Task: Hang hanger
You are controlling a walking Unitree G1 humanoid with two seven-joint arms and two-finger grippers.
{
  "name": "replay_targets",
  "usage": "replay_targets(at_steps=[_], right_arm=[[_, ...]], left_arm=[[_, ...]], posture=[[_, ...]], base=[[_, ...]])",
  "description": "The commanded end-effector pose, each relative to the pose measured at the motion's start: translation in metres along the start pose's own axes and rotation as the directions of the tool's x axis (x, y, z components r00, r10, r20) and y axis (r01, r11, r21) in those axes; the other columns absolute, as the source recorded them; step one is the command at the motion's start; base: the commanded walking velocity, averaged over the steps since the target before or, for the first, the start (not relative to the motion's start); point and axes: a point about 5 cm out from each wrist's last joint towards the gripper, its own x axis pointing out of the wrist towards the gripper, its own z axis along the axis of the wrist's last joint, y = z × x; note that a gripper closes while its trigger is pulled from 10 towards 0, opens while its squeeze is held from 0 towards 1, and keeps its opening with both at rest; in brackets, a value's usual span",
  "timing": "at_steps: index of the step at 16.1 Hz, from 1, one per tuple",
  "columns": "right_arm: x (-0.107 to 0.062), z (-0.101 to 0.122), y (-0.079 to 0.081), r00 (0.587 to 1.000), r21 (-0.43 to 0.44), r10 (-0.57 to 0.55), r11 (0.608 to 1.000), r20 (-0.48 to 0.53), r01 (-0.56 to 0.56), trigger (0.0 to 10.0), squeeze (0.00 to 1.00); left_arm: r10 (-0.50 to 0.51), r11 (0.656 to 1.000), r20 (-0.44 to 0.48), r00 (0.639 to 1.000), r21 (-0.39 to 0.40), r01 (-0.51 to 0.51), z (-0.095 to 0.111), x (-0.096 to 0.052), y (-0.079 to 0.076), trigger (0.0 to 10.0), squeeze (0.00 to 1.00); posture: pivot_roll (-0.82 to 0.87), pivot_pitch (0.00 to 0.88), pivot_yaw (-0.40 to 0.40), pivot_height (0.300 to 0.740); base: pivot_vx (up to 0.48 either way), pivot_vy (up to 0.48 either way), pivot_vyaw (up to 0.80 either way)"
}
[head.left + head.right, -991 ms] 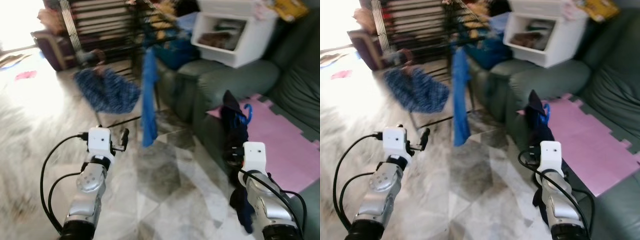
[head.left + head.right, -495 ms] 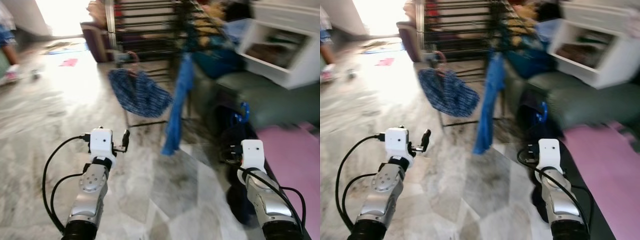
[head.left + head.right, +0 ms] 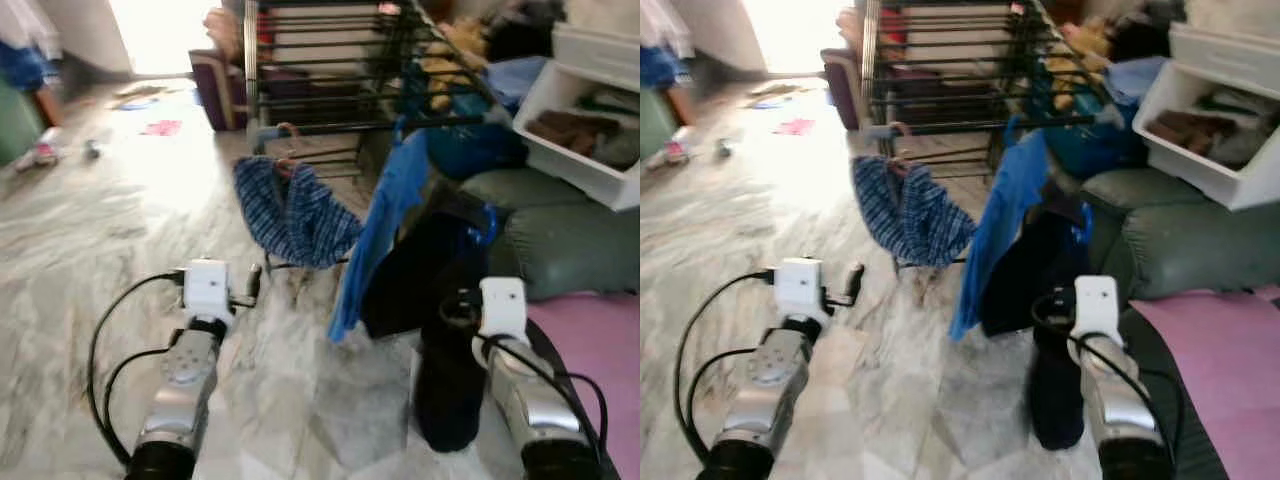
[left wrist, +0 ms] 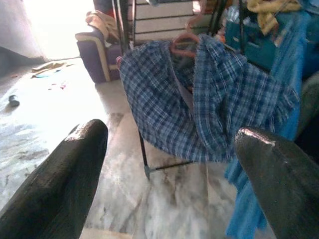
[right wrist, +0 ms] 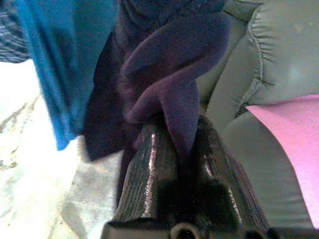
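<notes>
Fingers (image 5: pixel 149 169) of right gripper (image 5: pixel 182 149) pinch a dark navy garment (image 5: pixel 169 84), its blue hanger hook (image 3: pixel 487 222) above. Left gripper (image 4: pixel 169 169) fingers spread, nothing between; plaid shirt (image 4: pixel 209 104) on drying rack (image 3: pixel 340 70) beyond them.

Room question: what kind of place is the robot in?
Probably a living room in a home, used for drying laundry. A drying rack holds a plaid shirt on a hanger, and a green sofa stands beside it on the marble floor.

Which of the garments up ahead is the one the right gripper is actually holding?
The dark navy garment, pinched in the right gripper. The blue checked shirt and the plain bright blue garment both hang on the drying rack.
</notes>
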Motion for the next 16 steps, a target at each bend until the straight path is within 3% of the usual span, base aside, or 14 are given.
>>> replay_targets(at_steps=[1, 14, 16], right_arm=[[0.0, 0.01, -0.008, 0.999, 0.0, -0.02, 1.0, 0.037, 0.02, 10.0, 0.0], [0.003, 0.01, -0.005, 1.0, -0.043, 0.022, 0.999, 0.013, -0.021, 10.0, 0.0], [0.004, 0.017, -0.007, 0.998, -0.133, 0.028, 0.991, 0.05, -0.021, 10.0, 0.0]], left_arm=[[-0.02, 1.0, 0.008, 1.0, -0.013, 0.02, 0.004, 0.002, -0.01, 10.0, 0.0], [0.064, 0.998, -0.048, 0.997, 0.032, -0.063, -0.005, -0.004, 0.006, 10.0, 0.0], [0.069, 0.997, -0.029, 0.997, -0.015, -0.07, -0.002, -0.003, 0.005, 10.0, 0.0]], posture=[[-0.02, 0.018, 0.008, 0.74], [-0.02, 0.041, 0.0, 0.74], [-0.02, 0.041, 0.001, 0.74]], base=[[0.458, 0.0, 0.0], [0.464, 0.0, 0.0], [0.48, 0.0, 0.0]])
